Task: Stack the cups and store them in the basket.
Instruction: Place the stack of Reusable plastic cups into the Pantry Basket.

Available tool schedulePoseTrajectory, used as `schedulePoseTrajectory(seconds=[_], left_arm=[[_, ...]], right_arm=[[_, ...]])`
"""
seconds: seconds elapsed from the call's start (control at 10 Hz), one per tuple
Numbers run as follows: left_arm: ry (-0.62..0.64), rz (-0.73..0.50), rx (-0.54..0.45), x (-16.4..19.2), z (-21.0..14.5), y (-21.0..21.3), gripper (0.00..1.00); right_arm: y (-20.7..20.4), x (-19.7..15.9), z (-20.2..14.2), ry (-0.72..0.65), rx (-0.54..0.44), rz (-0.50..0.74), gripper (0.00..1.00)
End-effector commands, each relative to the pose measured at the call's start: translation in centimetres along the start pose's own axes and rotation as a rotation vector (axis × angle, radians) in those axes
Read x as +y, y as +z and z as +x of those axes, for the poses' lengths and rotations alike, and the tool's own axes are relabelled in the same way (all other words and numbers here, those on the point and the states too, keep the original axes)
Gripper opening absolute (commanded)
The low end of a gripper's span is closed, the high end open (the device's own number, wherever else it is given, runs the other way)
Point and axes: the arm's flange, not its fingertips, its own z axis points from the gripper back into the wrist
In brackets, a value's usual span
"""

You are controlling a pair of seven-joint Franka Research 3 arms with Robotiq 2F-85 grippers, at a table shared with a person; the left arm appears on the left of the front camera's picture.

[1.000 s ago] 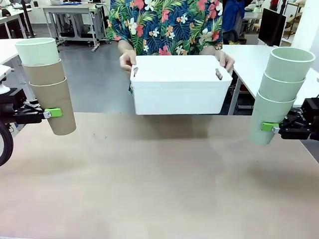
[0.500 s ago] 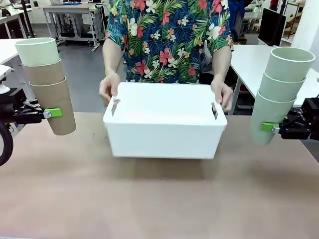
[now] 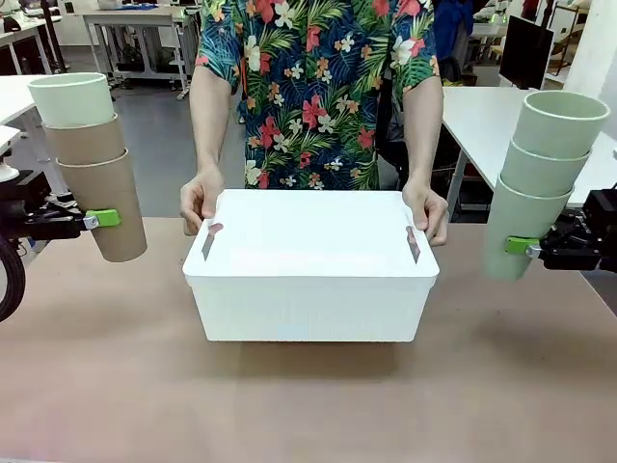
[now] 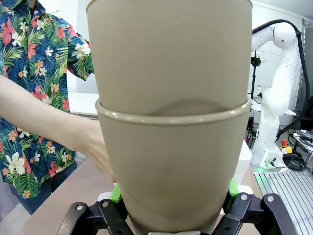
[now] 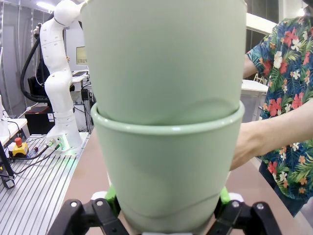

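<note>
**Handling.** Treat the cups as light, thin-walled matte plastic: stiff at the rim, probably flexible at mid-wall under a hard squeeze. Expect nested cups to slip apart if tipped far over, so carry each stack mouth-up. Take hold across the wall of the lowest cup, with the upper cups carried inside it. Use moderate pressure only, since the matte surface should offer fair friction.

**Left stack** (image 3: 92, 164). Two tan-brown tumblers nested, one pale mint tumbler on top. Tall, tapered, handleless. Held in the air above the left edge of the desk (image 3: 308, 405), mouth leaning slightly outward. Pinched low on the bottom cup by the left hand (image 3: 108, 220), green pads on opposite sides of the wall.

**Right stack** (image 3: 540, 183). Three pale mint tumblers, same form. Held in the air above the desk's right edge, also leaning outward. Pinched low on the bottom cup by the right hand (image 3: 516, 247).

**Basket** (image 3: 308, 309). Large white rectangular bin with a rounded rim and slot handles in the short sides. Held by the person just above mid-desk toward the far edge, between both stacks and well apart from each. Person's hand (image 3: 202, 198) at one short side, another (image 3: 429, 210) at the opposite one.

**Caution.** Lower base-first through the open top, clear of the fingers at the rim.
</note>
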Motion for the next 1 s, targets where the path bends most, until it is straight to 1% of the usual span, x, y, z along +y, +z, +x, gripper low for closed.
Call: schedulePoseTrajectory(seconds=[0.0,0.9], left_arm=[[-0.011,-0.004,-0.003,-0.12,0.49,-0.06,0.85],[-0.011,-0.004,-0.003,-0.12,0.49,-0.06,0.85]], right_arm=[[0.04,0.01,0.29,0.012,0.0,-0.002,0.85],[0.04,0.01,0.29,0.012,0.0,-0.002,0.85]])
